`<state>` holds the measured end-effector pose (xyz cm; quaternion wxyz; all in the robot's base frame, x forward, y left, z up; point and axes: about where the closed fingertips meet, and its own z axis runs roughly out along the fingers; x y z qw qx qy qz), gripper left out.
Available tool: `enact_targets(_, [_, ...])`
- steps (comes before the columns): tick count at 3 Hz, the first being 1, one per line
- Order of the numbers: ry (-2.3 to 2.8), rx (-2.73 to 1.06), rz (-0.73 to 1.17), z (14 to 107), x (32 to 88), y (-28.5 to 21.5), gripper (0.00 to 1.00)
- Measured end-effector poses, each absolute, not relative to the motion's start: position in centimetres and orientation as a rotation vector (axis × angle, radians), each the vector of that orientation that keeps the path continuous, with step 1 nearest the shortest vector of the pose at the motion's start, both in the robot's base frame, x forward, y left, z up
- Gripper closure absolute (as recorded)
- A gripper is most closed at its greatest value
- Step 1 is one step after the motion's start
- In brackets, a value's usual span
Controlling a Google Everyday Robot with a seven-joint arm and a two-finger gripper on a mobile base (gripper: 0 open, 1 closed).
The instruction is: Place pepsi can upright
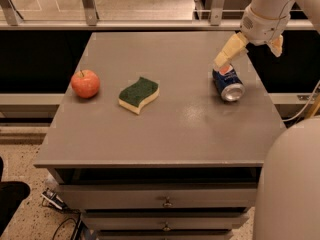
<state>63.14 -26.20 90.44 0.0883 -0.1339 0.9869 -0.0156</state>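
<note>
The pepsi can [228, 84] lies on its side on the right part of the grey table [165, 129], its silver end facing the front. My gripper [248, 55] hangs just above and behind the can, open. One tan finger [228, 52] reaches down to the can's far end. The other finger [276, 45] stands apart to the right, off the can. Whether the near finger touches the can I cannot tell.
A red apple [85, 83] sits at the table's left. A green and yellow sponge [139, 94] lies in the middle. A rail runs behind the table's far edge. My arm's white body [292, 184] fills the lower right. Drawers sit below the front edge.
</note>
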Motion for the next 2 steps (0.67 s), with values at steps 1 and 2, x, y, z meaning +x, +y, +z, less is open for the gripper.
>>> enact_targets(1, [2.943, -0.402, -0.059, 89.7, 63.7, -25.3, 0.00])
enact_targets(2, [2.975, -0.401, -0.060, 88.2, 63.7, -24.3, 0.00])
